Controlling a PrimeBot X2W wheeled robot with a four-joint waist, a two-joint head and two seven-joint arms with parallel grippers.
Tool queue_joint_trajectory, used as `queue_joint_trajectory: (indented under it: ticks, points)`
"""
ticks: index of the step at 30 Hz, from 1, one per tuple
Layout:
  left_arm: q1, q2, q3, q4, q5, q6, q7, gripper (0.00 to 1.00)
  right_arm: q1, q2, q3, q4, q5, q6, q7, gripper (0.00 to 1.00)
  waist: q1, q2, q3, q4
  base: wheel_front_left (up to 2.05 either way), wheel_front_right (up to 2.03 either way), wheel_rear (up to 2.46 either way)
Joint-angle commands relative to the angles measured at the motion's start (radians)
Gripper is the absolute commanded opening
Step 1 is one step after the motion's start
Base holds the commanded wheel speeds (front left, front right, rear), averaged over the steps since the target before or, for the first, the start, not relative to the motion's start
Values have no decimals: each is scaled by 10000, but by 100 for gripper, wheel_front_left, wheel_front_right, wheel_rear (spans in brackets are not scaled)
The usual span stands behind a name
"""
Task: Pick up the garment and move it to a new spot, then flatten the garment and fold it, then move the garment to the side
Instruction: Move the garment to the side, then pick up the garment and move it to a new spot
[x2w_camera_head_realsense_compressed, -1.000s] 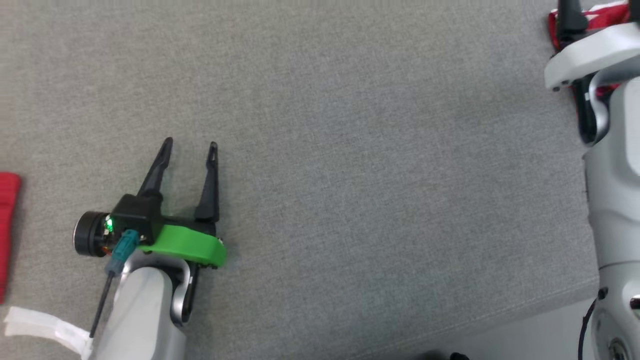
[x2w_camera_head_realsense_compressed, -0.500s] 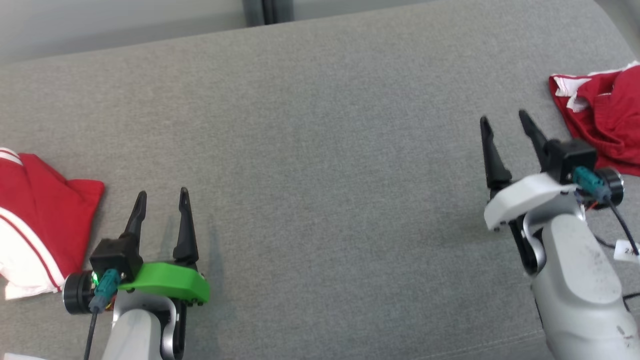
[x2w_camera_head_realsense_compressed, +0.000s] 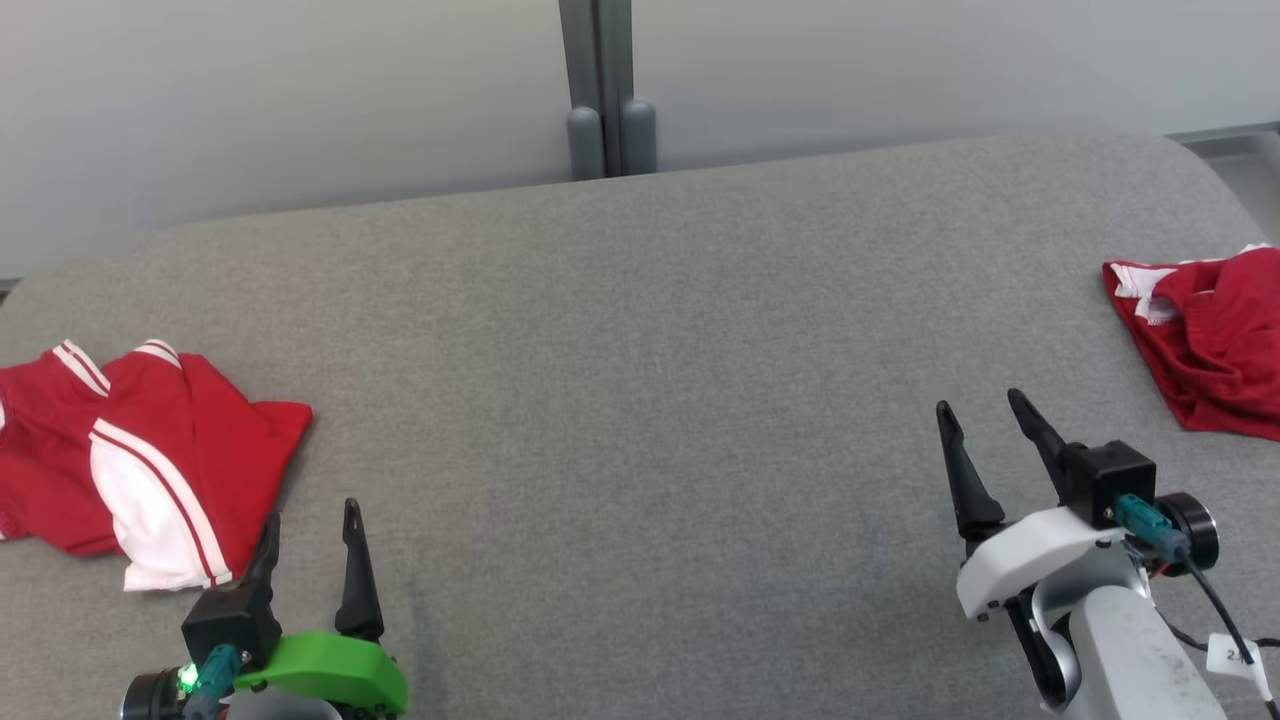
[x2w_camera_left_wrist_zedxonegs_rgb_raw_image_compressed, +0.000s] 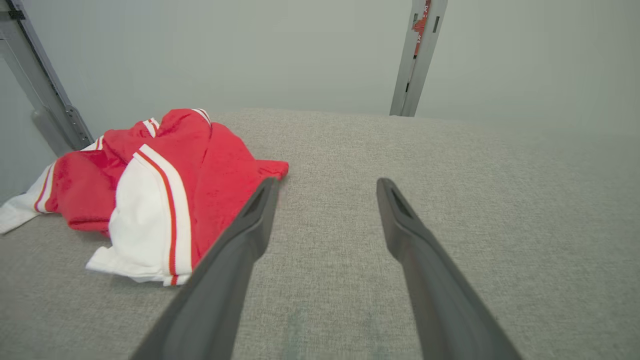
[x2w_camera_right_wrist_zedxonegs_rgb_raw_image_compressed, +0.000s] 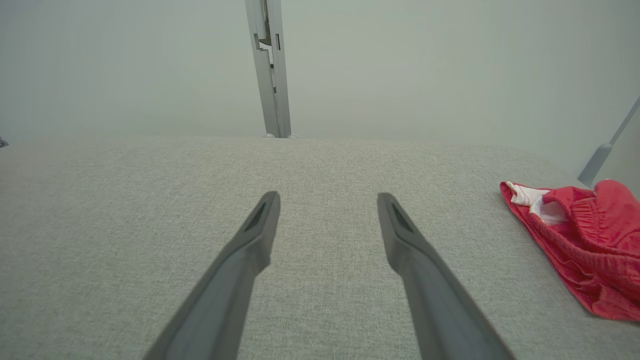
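Observation:
A red garment with white stripes (x2w_camera_head_realsense_compressed: 150, 470) lies crumpled at the left of the grey surface, seen again as the striped garment (x2w_camera_left_wrist_zedxonegs_rgb_raw_image_compressed: 165, 185) in the left wrist view. A second red garment (x2w_camera_head_realsense_compressed: 1210, 340) is bunched at the right edge; the right wrist view shows this garment (x2w_camera_right_wrist_zedxonegs_rgb_raw_image_compressed: 590, 245) to the right of the fingers. My left gripper (x2w_camera_head_realsense_compressed: 310, 520) stands open at the lower left, just right of the striped garment, empty. My right gripper (x2w_camera_head_realsense_compressed: 985, 420) is open at the lower right, left of the bunched garment, holding nothing.
The grey padded surface (x2w_camera_head_realsense_compressed: 640, 400) stretches wide between the two garments. A pale wall with a grey vertical post (x2w_camera_head_realsense_compressed: 603, 90) runs behind its far edge. A small white tag (x2w_camera_head_realsense_compressed: 1235, 655) hangs by the right arm's cable.
The head camera has tilted up, so the far wall and post have come into view. Both grippers sit lower in the picture and are open.

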Motion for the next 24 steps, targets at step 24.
queue_joint_trajectory:
  ticks: [24]
  points:
    - [152, 27, 203, -157, -566, 200, 1, 100, 451, 8, 733, -419, 316, -19, -19, 100, 0, 0, 405, 2639, 0, 0, 0]
